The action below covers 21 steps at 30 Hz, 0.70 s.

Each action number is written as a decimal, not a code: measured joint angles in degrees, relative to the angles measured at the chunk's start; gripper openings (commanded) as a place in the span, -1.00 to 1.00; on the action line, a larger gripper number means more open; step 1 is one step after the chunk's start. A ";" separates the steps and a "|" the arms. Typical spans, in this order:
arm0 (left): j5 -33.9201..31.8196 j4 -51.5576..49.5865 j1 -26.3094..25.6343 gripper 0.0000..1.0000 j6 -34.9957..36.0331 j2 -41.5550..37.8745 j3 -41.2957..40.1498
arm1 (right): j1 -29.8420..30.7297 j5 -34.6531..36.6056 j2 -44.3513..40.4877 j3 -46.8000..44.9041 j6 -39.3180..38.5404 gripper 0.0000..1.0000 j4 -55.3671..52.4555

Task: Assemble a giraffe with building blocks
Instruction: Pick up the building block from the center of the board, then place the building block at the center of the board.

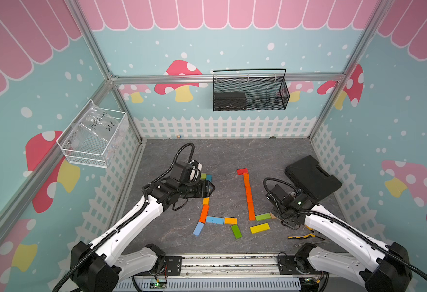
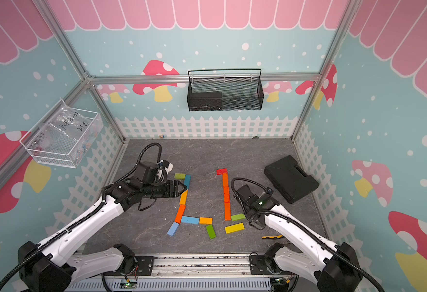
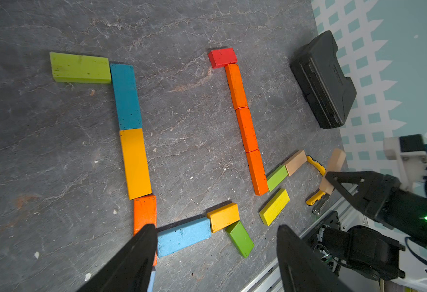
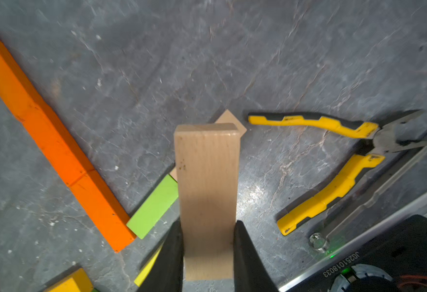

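The plain tan wooden block point(image 4: 207, 177) pinched in my right claw point(image 4: 207, 225) is showing bare, matt grain. The orange painted wooden blocks point(image 4: 55, 146) are looking smooth, faintly scuffed; the grey stone-look counter point(image 4: 283, 50) is looking rough and veined.

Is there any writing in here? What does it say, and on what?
"PCF8-02", handwritten on the plastic bag in the white wire basket.
"25" plus an unclear mark, same bag.
"JG25101B033", on a black robot part in the right wrist view; some characters uncertain.
Marking on the black case: too small to read.
Mark on the dark box in the black mesh basket: too small to read.
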 measured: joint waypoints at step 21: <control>-0.09 -0.39 -2.64 0.55 0.00 0.37 -0.26 | -0.37 -9.81 -3.39 -14.93 6.47 -0.64 8.17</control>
